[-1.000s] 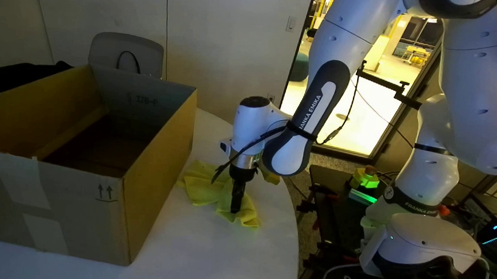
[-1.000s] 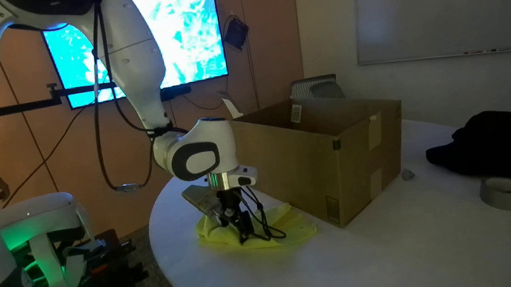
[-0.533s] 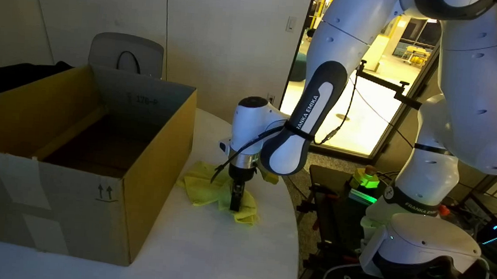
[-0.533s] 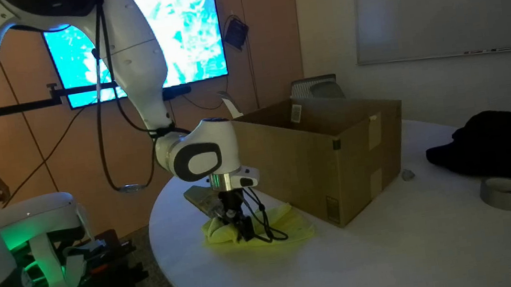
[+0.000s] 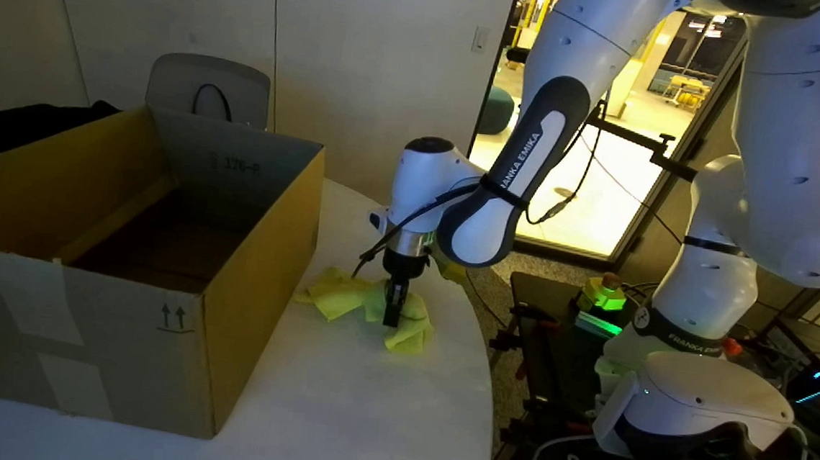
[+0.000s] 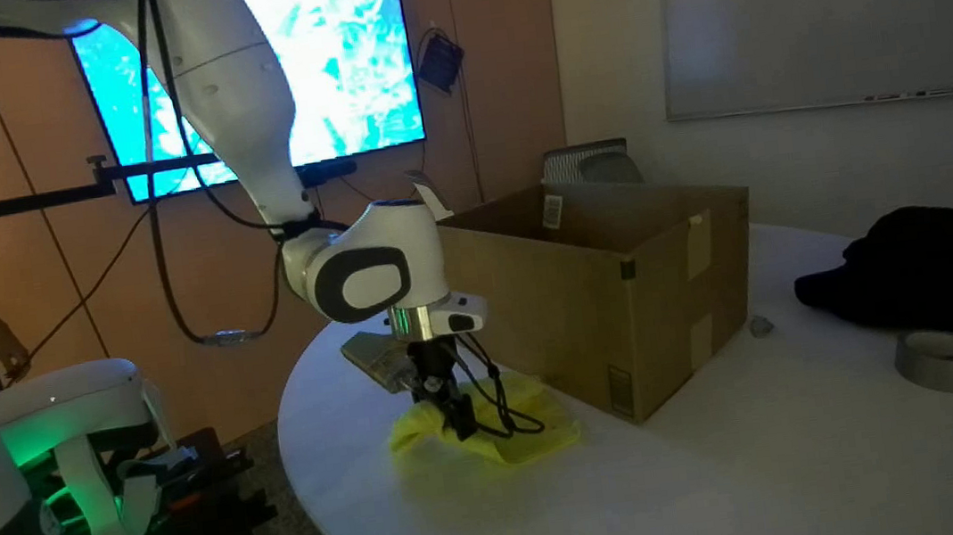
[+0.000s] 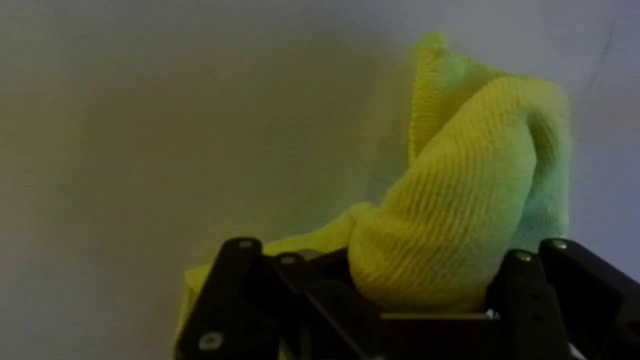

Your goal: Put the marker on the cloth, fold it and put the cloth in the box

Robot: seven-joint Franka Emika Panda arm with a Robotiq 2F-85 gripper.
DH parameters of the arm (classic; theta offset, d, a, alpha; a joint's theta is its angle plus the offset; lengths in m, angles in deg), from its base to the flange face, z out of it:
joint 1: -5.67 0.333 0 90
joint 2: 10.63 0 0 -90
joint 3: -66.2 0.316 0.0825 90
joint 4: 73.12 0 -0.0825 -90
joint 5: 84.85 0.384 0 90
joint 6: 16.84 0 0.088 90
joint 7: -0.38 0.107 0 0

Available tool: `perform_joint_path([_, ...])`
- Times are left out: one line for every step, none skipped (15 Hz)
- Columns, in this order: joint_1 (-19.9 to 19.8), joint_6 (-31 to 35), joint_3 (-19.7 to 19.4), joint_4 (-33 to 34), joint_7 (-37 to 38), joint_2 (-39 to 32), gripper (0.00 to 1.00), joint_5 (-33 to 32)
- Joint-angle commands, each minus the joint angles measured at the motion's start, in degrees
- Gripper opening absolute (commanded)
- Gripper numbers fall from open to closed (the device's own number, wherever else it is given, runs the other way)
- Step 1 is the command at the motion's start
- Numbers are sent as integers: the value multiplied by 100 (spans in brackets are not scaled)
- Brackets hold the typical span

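Observation:
The yellow cloth (image 5: 412,328) is bunched up around my gripper (image 5: 390,321) beside the box. In the wrist view a thick fold of the cloth (image 7: 450,210) is squeezed between the dark fingers, and my gripper is shut on it. Part of the cloth (image 6: 539,426) spreads out toward the box in an exterior view, apparently resting on the table. The large brown cardboard box (image 5: 120,343) stands open-topped close by, and its inner floor looks dark. No part of the marker shows; it is hidden or out of view.
The round white table (image 5: 339,413) ends in a curved edge near the arm. Behind the box lies a black garment (image 6: 918,280), with a roll of tape (image 6: 940,363) in front of it. A small grey lump (image 6: 760,326) sits near the box's corner.
My gripper's jaws have shut, gathering the cloth into a bunch. The gripper has risen a little, pulling up the held part and drawing in the cloth's near end.

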Motion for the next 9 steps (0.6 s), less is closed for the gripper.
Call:
perform_joint_path([-32,-176,-227,-581,-40,1151,0,-251])
perform_joint_path([7,-203,-340,-659,28,1379,1,-368])
perform_joint_path([31,-278,-459,-717,93,1624,1,-549])
perform_joint_path([24,-364,-548,-754,158,1856,1,-729])
perform_joint_path([7,-475,-640,-759,253,2094,2,-962])
perform_joint_path([-59,-622,-639,-745,281,2313,2,-1087])
perform_joint_path([-105,-773,-625,-730,371,2593,2,-1210])
perform_joint_path([-156,-912,-579,-694,427,2829,2,-1284])
perform_joint_path([-199,-1060,-495,-584,434,3016,2,-1265])
